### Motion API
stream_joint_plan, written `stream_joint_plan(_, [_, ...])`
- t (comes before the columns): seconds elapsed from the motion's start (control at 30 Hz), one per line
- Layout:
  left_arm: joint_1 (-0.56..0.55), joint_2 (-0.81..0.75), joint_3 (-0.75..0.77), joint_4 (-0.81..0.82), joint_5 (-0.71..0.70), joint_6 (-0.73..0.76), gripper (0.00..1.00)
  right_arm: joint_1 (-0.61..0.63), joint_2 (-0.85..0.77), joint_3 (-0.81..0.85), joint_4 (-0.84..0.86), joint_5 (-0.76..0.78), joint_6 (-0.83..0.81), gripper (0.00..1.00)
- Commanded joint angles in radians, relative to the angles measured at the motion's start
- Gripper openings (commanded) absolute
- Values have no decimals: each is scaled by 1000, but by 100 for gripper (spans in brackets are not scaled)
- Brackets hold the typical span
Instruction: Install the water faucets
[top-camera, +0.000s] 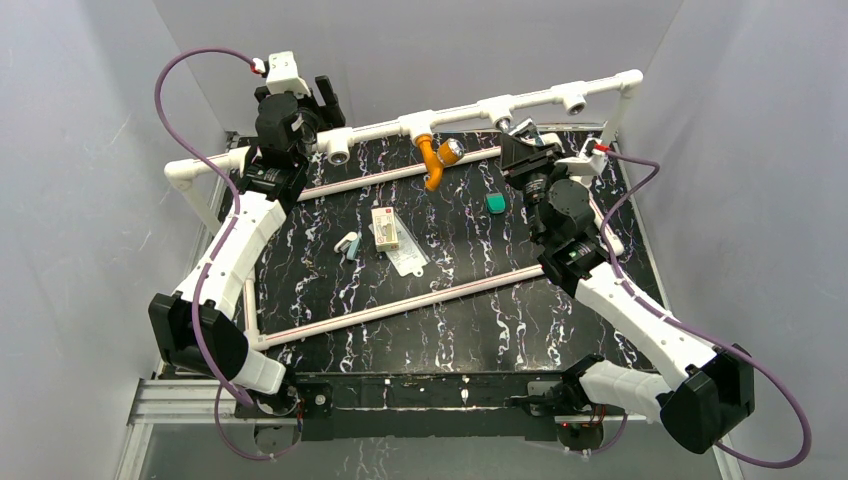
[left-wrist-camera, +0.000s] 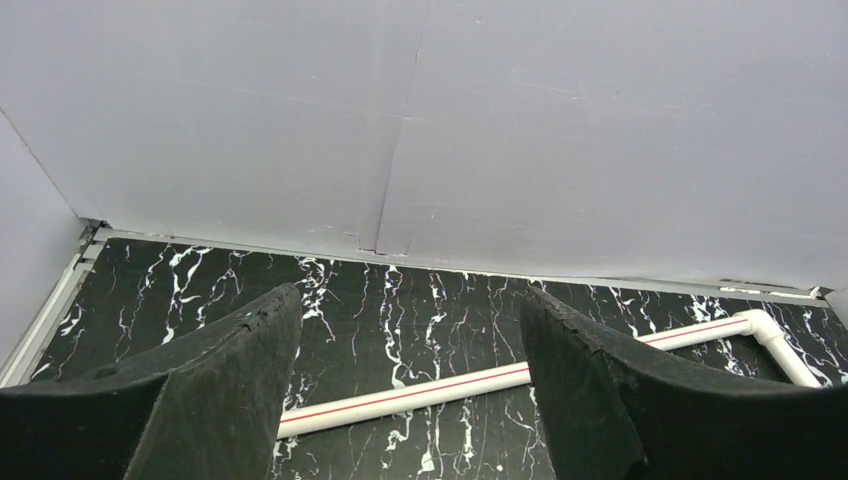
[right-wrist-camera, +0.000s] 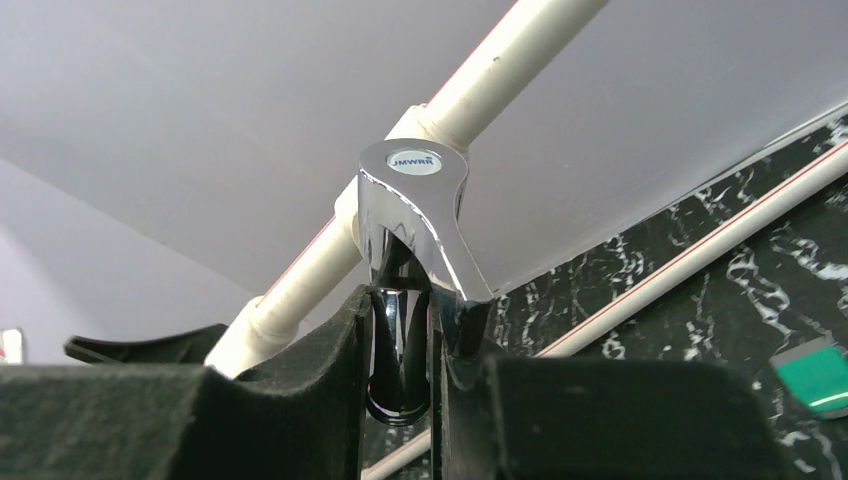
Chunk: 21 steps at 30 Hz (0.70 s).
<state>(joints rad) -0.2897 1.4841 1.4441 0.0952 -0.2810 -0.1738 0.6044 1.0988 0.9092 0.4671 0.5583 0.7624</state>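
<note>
- The right gripper (right-wrist-camera: 405, 335) is clenched on the chrome faucet (right-wrist-camera: 415, 215), its two fingers pinching the shiny body just under the lever handle. It holds the tap up against the raised white pipe (top-camera: 460, 113).
- The left gripper (left-wrist-camera: 410, 335) is released, jaws wide apart with nothing between them. It hovers near the left end of the raised white pipe.
- Two low red-striped pipes (top-camera: 400, 305) lie on the black marbled mat (top-camera: 480, 330), both in front of the raised white pipe.
- Between those two low pipes sit one small box (top-camera: 384, 228), one clear bag (top-camera: 408, 258) and one small white-and-teal piece (top-camera: 347, 243).
- One green block (top-camera: 495, 203) lies on the mat below the raised white pipe, just beside the right gripper.
- One orange faucet (top-camera: 437, 158) hangs from the raised white pipe, spout down, shiny knob to its right.
- The raised white pipe carries four tee sockets (top-camera: 573, 97). The orange faucet is in the second from the left and the chrome faucet is at the third. Whether the chrome one is seated cannot be told.
</note>
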Motion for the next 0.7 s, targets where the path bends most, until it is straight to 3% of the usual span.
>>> stream_joint_plan(0.0, [9, 44, -116, -330, 80, -1, 77, 6, -2, 27, -16, -5, 218, 1])
stream_joint_plan(0.27, [10, 42, -116, -330, 83, -2, 77, 7, 0, 9, -8, -13, 458, 1])
stream_joint_plan(0.67, [13, 44, -120, -331, 83, -3, 77, 5, -38, 26, -68, -39, 668, 1])
